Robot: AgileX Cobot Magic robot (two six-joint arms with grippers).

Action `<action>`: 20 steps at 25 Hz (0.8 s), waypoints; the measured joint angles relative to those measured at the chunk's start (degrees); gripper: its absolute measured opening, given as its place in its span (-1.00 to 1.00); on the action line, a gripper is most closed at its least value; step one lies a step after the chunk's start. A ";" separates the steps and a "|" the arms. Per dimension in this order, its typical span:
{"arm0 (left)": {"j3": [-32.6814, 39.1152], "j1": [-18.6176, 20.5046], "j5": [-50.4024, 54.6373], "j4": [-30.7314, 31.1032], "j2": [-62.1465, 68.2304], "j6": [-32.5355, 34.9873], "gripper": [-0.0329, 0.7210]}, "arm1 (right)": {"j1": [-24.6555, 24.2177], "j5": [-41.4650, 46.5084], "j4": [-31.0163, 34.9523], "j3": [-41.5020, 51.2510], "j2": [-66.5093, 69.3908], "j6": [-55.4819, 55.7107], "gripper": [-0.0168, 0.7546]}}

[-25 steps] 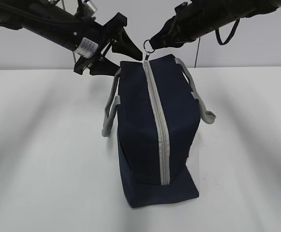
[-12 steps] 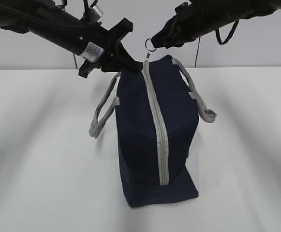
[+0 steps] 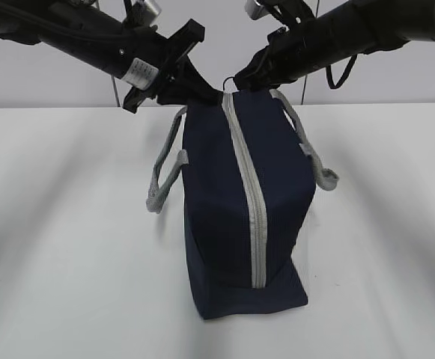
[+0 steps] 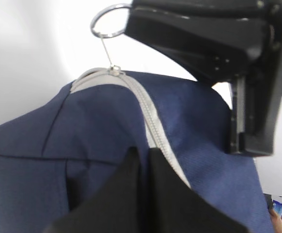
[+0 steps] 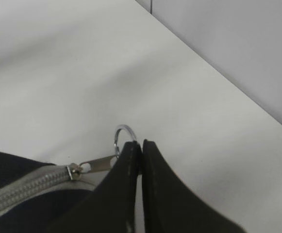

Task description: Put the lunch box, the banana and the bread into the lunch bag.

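Standing upright mid-table [image 3: 52,224], the lunch bag [image 3: 217,202] runs its grey zipper [image 3: 248,194] toward the camera; left gripper [image 4: 143,155] pinches bag fabric, right gripper [image 5: 141,145] clamps the ring pull [image 5: 124,132].

Zipped lunch bag [image 3: 232,202] stands upright; both fingers apparently pinch its top.

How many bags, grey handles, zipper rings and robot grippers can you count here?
lunch bag: 1
grey handles: 2
zipper ring: 1
grippers, left gripper and right gripper: 2
Total: 6
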 joint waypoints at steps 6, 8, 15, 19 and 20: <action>0.00 0.00 -0.11 1.40 -2.11 0.69 -0.89 | -0.96 0.92 0.41 -0.36 0.91 3.96 -1.00; 0.00 0.00 -0.22 1.66 -2.74 1.04 -0.89 | -1.39 1.59 -0.31 -0.36 0.91 4.95 -1.00; 0.00 -0.15 -0.10 1.71 -3.51 2.64 -0.89 | -2.46 4.65 -4.34 -0.59 0.91 7.36 -1.00; 0.00 -0.25 -0.33 1.71 -3.51 2.97 -0.89 | -2.46 4.99 -4.98 -0.68 0.91 7.89 -1.00; 0.00 -0.25 -0.33 1.87 -3.51 2.97 -0.89 | -2.46 4.99 -4.98 -0.68 0.91 7.89 -0.99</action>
